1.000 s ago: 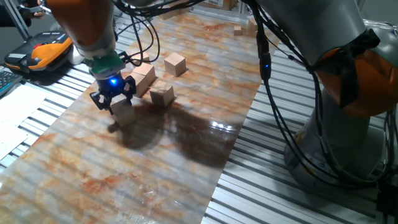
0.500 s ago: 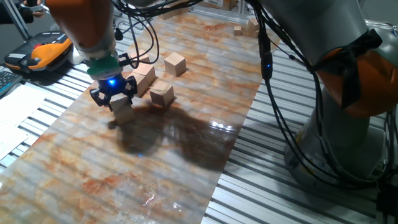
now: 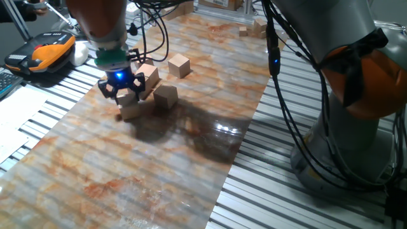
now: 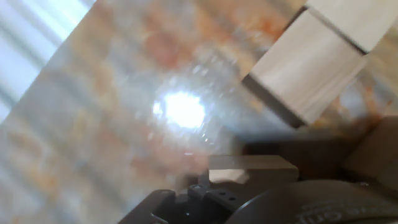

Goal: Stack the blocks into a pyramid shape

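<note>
Marbled orange-and-cream sheeting covers the desk, which rests on a bed of ribbed metal rails.

Far left, off the sheeting: an orange-and-black device lies on the rails.

Left of centre: the pincer hangs from the orange arm, a blue light lit on its body. Its black fingers stand closed on either side of one block, which sits between them. The sheeting lies directly under the held block; whether the two touch cannot be told from the fixed view. The hand view is blurred; it shows a pale block edge close against the pincer housing, with a bright glare spot on the sheeting beyond.

Just right of the pincer: a block lies partly behind the fingers, and another block rests on the sheeting beside it, tilted relative to the desk edge. These two are near each other; contact cannot be confirmed.

Further right and back: a single block stands alone, apart from the group.

Far back, top of frame: small wooden pieces sit near the sheeting's far edge, well apart from the blocks.

Right side: the arm's grey base with an orange joint, and black cables trailing down it.
</note>
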`<state>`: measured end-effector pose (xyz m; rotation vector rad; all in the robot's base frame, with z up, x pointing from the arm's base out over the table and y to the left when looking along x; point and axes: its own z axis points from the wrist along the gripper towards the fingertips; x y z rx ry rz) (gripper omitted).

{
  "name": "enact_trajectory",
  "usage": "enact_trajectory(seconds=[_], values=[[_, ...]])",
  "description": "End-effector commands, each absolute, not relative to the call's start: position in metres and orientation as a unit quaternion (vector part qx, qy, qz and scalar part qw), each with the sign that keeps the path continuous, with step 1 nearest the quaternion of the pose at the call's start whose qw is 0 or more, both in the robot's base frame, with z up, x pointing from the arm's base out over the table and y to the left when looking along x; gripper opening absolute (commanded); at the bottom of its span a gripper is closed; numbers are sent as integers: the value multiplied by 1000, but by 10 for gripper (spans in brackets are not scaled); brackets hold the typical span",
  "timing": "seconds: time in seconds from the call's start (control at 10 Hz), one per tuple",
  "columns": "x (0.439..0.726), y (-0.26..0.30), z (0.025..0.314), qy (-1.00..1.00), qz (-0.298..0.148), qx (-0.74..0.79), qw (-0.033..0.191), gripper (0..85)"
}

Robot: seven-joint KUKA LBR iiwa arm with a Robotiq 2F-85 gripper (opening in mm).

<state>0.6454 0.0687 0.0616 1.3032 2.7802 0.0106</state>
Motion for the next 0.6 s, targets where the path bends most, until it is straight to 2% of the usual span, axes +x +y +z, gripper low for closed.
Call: enact_trajectory(seconds=[0.0, 0.5], values=[[646, 65, 61, 879, 4, 476, 36, 0], [646, 55, 62, 831, -2, 555, 33, 0]])
